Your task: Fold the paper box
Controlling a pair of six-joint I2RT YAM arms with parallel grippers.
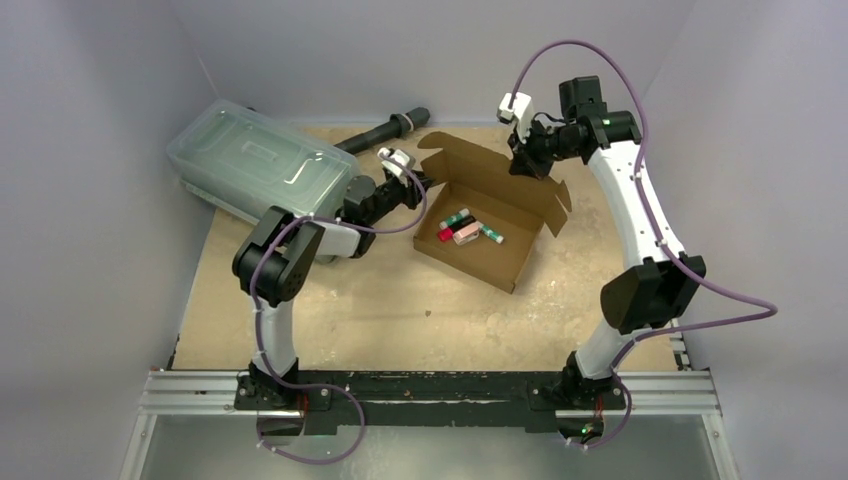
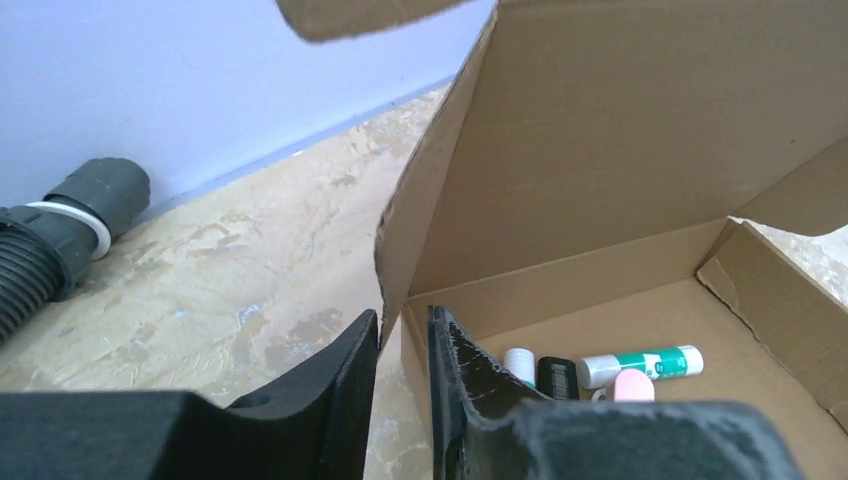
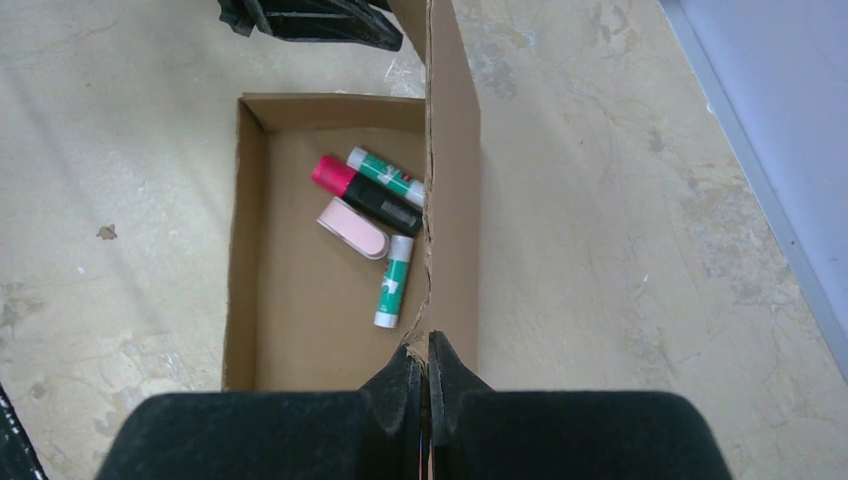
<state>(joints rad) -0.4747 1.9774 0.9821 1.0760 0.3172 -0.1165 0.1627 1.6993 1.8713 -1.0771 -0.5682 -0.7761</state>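
The right jaws are clenched on the free edge of the raised lid of the plain brown corrugated cardboard box (image 3: pixel 300 320), pinching the thin board right at its rim. The left jaws are well above the counter, at the lid's left side flap. One finger (image 2: pixel 340 390) is outside the flap's edge and the other inside it. They stand only a little apart, and I cannot tell whether they bite the flap or merely straddle it.

The box lies in the middle of the pale, mottled counter (image 1: pixel 400 310), tray flat, lid standing somewhere near upright along its back edge. In the tray lie two green-and-white glue sticks (image 3: pixel 395 282), a black marker with a red cap (image 3: pixel 365 195) and a small pink oblong piece (image 3: pixel 352 228). A clear greenish plastic lidded container (image 1: pixel 260 165) and a dark grey ribbed pipe (image 1: pixel 385 132) stand at the rear left.

Bringing the lid down looks to me like the step in hand, and several things could spoil it. That pinch is on a bare edge, so a pull off the hinge's arc could tear the board or let it slip free. The lid's side flaps (image 1: pixel 558 210) splay outward; if they are not guided in, they would likely land outside the walls and jam. The left jaws at the flap could be caught under the closing lid. With little weight in it, the box may also skid.
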